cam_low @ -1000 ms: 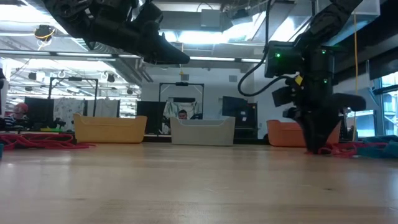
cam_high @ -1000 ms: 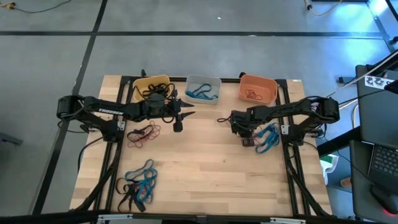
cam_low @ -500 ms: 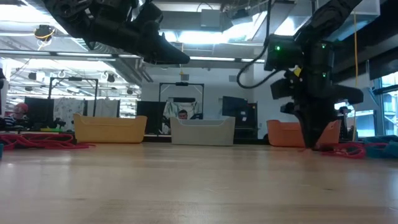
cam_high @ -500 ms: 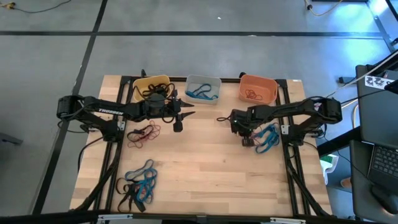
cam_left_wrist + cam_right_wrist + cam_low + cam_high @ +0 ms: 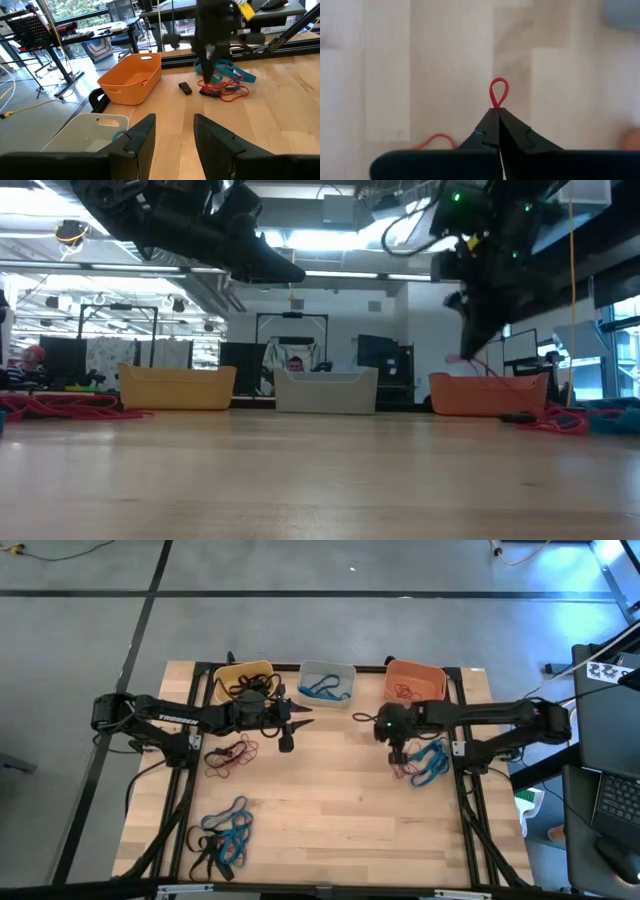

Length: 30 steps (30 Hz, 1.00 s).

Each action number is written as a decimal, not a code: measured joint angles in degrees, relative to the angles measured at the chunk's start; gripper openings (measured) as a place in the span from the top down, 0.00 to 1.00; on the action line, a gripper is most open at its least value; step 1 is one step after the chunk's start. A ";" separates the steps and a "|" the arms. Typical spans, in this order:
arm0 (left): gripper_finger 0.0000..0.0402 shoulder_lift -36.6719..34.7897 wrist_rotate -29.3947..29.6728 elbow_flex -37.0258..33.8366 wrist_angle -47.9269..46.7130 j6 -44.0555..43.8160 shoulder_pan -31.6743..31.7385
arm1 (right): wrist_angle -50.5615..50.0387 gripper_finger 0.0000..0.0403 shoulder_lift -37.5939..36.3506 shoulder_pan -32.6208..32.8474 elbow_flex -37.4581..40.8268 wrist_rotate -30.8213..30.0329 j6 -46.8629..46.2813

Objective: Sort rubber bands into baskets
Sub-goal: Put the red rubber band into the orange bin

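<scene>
Baskets: yellow basket (image 5: pixel 243 679), grey basket (image 5: pixel 327 681) and orange basket (image 5: pixel 416 682) in a row at the table's far edge.
Bands: red band (image 5: pixel 498 93) pinched, lifted; piles (image 5: pixel 231 756) (image 5: pixel 222 834) (image 5: pixel 429 761) on the table.

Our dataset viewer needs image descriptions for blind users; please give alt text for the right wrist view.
The right gripper is pinched shut on a red rubber band, whose small loop pokes out past the fingertips, above a blurred wooden table. Another red band curves beside the fingers.
</scene>
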<state>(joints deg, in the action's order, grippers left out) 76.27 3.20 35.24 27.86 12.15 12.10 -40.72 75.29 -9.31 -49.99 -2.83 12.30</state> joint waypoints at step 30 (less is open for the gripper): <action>0.68 0.00 0.00 0.00 -0.20 -0.01 0.00 | 5.45 0.99 -11.83 -13.40 -1.75 -36.22 4.34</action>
<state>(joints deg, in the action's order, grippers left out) 76.27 3.20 35.24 27.65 12.13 12.10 -35.27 63.46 -22.71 -51.75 -39.05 16.64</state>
